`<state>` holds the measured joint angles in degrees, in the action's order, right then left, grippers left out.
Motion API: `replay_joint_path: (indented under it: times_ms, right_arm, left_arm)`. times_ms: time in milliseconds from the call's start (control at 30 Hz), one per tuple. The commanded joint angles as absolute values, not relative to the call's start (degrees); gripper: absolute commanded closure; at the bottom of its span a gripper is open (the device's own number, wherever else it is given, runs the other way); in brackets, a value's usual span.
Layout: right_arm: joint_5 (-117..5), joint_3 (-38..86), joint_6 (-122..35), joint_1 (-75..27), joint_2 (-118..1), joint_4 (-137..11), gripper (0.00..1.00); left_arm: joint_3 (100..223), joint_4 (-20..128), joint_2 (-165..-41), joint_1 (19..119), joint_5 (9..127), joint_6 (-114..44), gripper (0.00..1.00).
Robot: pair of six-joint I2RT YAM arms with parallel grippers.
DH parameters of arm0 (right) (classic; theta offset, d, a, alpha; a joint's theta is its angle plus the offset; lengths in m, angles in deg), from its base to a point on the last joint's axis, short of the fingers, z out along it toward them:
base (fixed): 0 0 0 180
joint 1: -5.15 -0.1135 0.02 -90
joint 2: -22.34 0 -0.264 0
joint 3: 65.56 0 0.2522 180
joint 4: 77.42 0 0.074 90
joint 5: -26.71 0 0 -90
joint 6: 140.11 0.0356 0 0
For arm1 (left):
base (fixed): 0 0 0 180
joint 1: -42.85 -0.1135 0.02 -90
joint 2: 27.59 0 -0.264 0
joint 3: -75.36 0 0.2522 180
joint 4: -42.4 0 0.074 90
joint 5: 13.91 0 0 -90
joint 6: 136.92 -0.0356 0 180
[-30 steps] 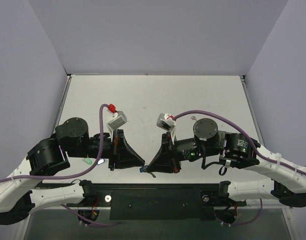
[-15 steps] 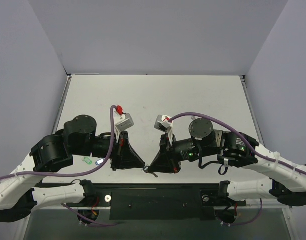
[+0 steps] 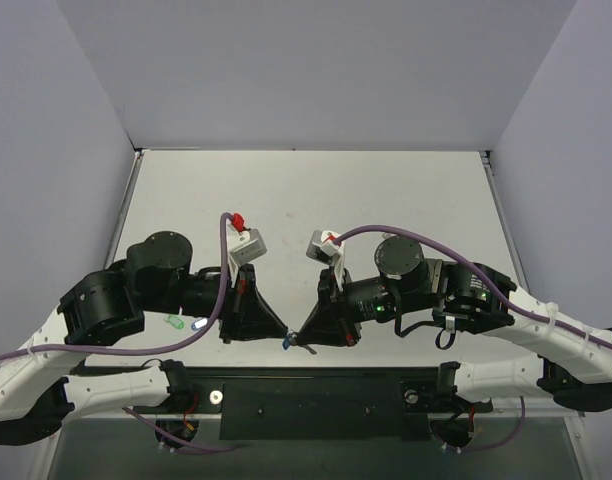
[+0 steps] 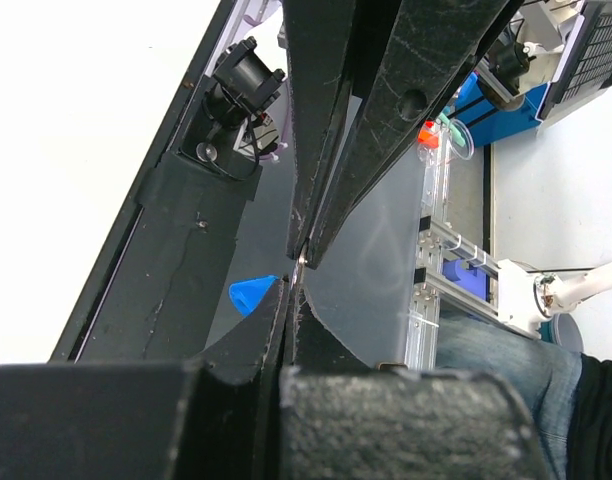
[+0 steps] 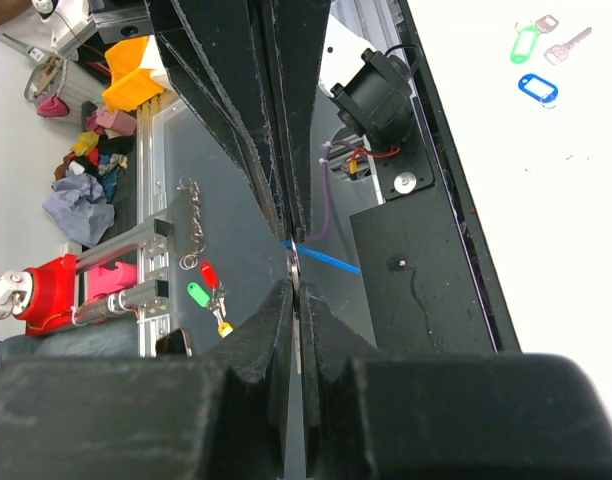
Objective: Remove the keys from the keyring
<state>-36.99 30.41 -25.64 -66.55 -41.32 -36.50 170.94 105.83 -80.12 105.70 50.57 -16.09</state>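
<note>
White tabletop [image 3: 406, 200], walled in pale lilac on three sides, with a black mounting plate [image 3: 316, 405] along its near edge; you can take every position below from that plate. Item one: your left gripper [image 3: 285, 334], just past the plate's far edge near its middle and pointing toward the right arm's side, jaws clenched. Item two: your right gripper [image 3: 302, 338], at the same spot from the opposite side, jaws likewise clenched, its tips touching the left ones point to point. Item three: blue key [image 4: 251, 295], its cap jutting sideways from the left gripper's tips, above the plate's far edge. Item four: keyring, too small for you to make out; only a silver glint [image 4: 302, 262] shows where the two sets of tips meet, and you cannot tell what the right claw pinches. Item five: loose pieces lying on the tabletop beyond the plate's left end, beside the left arm: green tag [image 5: 524, 45], bare silver key [image 5: 566, 45] just beside it, blue tag [image 5: 538, 88] near both.
</note>
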Motion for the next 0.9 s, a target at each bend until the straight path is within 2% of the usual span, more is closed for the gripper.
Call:
replay_joint_path:
  times_ms: [0,133,300,600,867]
  right_arm:
    - [-40.2,32.0,-26.5,-66.6,-41.8,-38.5,1.0]
    - [-40.4,32.0,-26.4,-66.6,-41.6,-38.6,1.0]
    - [-40.6,32.0,-26.4,-66.7,-41.5,-38.8,1.0]
    - [-41.3,32.0,-26.3,-66.9,-41.6,-39.0,1.0]
    - [-44.6,29.6,-25.7,-67.0,-40.7,-40.5,1.0]
  left_arm:
    - [170.9,103.0,-78.5,106.0,49.3,-14.5,0.96]
    - [170.7,101.9,-77.9,106.0,50.1,-13.9,0.91]
    - [170.2,100.3,-77.0,106.0,50.9,-13.2,0.81]
    - [169.3,99.1,-75.7,106.0,52.5,-12.5,0.84]
    - [164.5,98.5,-71.3,106.0,61.4,-10.5,0.84]
